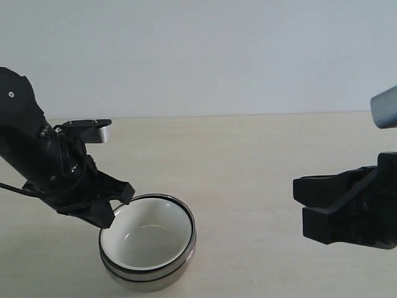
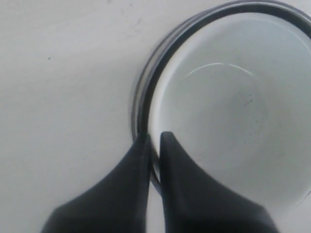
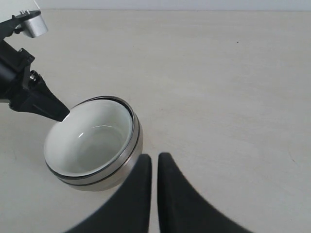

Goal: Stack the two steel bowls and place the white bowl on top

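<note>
looks basically done: white bowl (image 1: 149,239) sits nested in the stacked steel bowls (image 1: 149,277). left gripper (image 2: 154,138) pinches its rim, just needs releasing. right gripper (image 3: 154,158) closed, empty.

The table (image 1: 248,155) is bare between the stacked steel bowls (image 1: 149,276) and the right gripper (image 1: 299,202), so there the way is wide. The left gripper (image 1: 118,208) (jaws closed) stands at the rim of the white bowl (image 1: 146,239) on its own side; the opposite rim and the mouth are open from above.

Pale beige tabletop (image 1: 260,186), plain whitish wall (image 1: 217,56)
</note>
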Motion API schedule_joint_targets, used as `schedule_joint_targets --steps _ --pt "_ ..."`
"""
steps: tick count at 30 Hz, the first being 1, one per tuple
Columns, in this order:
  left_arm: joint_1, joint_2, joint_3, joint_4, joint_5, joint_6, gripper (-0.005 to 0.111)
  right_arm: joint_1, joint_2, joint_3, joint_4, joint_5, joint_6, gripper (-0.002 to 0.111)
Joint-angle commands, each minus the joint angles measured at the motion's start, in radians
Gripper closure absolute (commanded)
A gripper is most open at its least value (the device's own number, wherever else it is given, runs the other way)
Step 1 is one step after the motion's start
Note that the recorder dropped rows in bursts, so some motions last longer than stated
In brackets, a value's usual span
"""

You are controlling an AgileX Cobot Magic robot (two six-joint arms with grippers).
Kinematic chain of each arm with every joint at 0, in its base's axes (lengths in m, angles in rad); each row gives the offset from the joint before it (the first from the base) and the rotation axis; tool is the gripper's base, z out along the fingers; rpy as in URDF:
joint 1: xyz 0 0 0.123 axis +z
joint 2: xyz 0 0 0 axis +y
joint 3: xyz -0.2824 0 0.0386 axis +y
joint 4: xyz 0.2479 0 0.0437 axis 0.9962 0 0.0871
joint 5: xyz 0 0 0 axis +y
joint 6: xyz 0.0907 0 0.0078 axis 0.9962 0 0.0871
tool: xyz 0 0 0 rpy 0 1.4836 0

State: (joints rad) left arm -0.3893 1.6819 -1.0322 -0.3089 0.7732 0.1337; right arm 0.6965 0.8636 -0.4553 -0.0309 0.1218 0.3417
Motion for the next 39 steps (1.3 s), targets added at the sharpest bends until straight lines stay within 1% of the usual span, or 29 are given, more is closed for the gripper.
schedule_joint_targets --steps 1,4,16,18,25,28,33,34,37,39 --pt "-0.004 0.0 0.004 -0.005 0.022 0.0 0.103 0.001 -0.003 0.003 -0.002 0.003 -0.005 0.108" --pt "-0.004 0.0 0.004 0.021 0.028 0.0 0.103 0.001 -0.003 0.003 -0.002 0.008 -0.005 0.108" --pt "-0.004 -0.008 0.0 0.022 0.04 0.016 0.103 0.001 -0.003 0.003 -0.002 0.021 -0.005 0.108" --pt "-0.004 -0.033 -0.002 0.044 0.042 0.015 0.103 0.001 -0.003 0.003 -0.002 0.021 -0.005 0.108" --pt "-0.001 -0.129 -0.002 0.048 0.047 0.015 0.103 0.001 -0.003 0.003 -0.002 0.006 -0.01 0.108" --pt "-0.001 -0.233 0.016 0.035 0.008 -0.004 0.103 0.001 -0.003 0.003 -0.004 -0.022 -0.018 0.108" --pt "-0.005 -0.474 0.15 -0.09 -0.181 0.02 0.103 0.001 -0.003 0.003 -0.004 -0.058 -0.018 0.108" --pt "-0.006 -0.558 0.218 -0.176 -0.241 0.051 0.103 0.001 -0.005 0.003 -0.004 -0.082 -0.018 0.108" --pt "-0.006 -0.73 0.366 -0.359 -0.329 0.224 0.103 0.001 -0.005 0.003 -0.004 -0.122 -0.011 0.108" --pt "-0.006 -0.805 0.419 -0.402 -0.34 0.236 0.103 0.001 -0.005 0.003 -0.004 -0.122 -0.011 0.108"
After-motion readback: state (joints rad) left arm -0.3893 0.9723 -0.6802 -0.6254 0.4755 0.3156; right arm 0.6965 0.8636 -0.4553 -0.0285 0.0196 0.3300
